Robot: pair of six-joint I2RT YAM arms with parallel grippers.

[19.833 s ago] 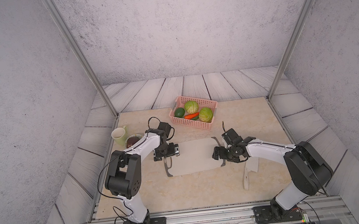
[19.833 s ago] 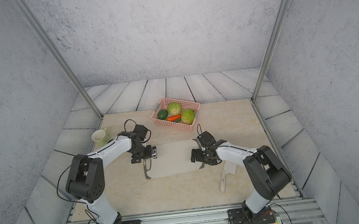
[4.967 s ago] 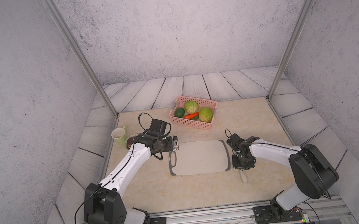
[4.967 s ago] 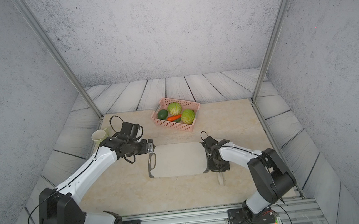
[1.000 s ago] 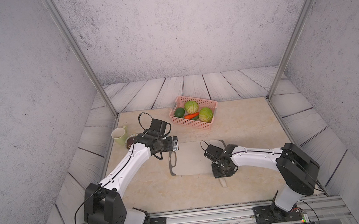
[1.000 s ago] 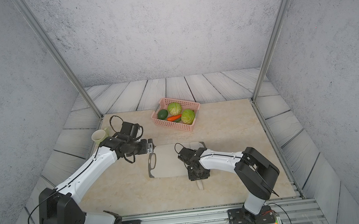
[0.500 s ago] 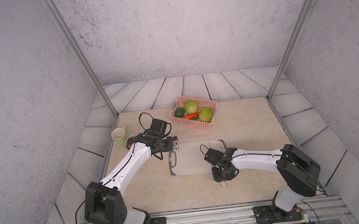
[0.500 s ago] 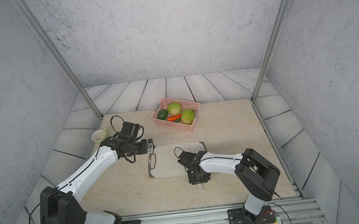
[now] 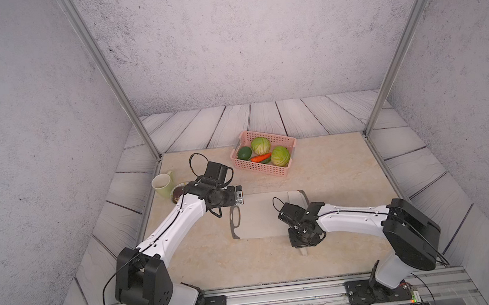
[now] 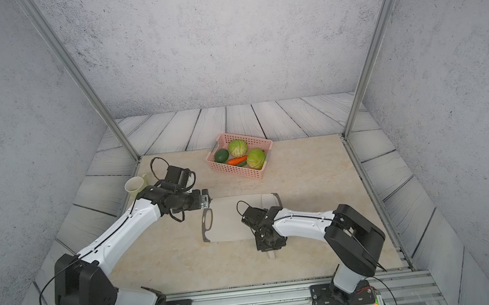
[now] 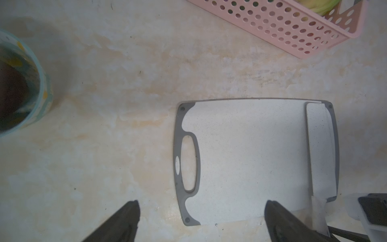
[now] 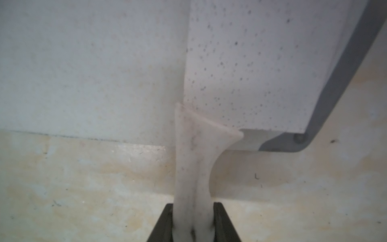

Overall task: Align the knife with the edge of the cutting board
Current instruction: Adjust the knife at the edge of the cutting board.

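Task looks nearly done. Blade of knife [image 11: 320, 146] flat on cutting board [image 11: 240, 157], along end opposite cutout, roughly parallel to rim. Handle overhangs board's near edge over counter [image 11: 125, 83]; right pincer [image 12: 193, 220] pinches it. Empty left pincer [image 11: 202, 206] spread wide. Remaining: small squaring, release.

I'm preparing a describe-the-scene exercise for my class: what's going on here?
The right gripper is closed on the cream handle of the pale, speckled cleaver-style knife. Its blade lies flat on the grey-rimmed white plastic cutting board, along the end opposite the oval handle cutout. The left gripper hovers open near the cutout end, holding nothing.
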